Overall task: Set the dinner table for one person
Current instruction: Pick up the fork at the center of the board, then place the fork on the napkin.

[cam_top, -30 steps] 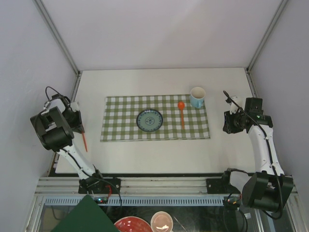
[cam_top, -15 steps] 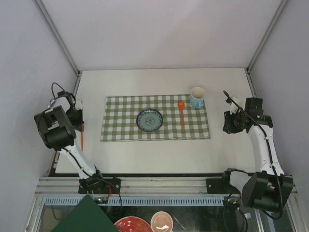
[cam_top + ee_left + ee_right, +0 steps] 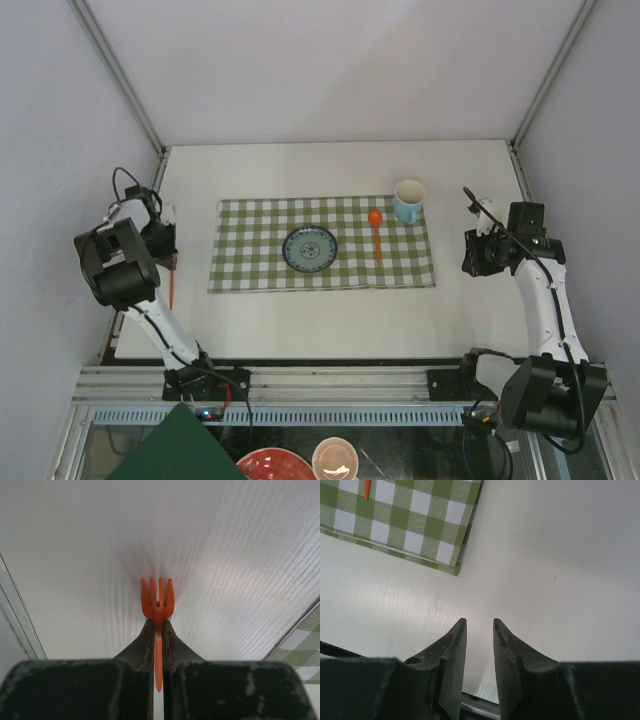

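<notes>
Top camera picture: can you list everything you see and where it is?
table: 1, off-white, under everything
cloth: 1, green-and-white checked, middle of the table
plate: 1, blue-patterned, centre of the cloth
spoon: 1, orange, on the cloth right of the plate
cup: 1, light blue, at the cloth's far right corner
fork: 1, orange, in the left tool
red bowl: 1, red, below the table's near edge
pale bowl: 1, pinkish, beside the red bowl
green sheet: 1, dark green, bottom left of the view
left tool: 1, black, shut on the fork
right tool: 1, black, open, empty, right of the cloth
</notes>
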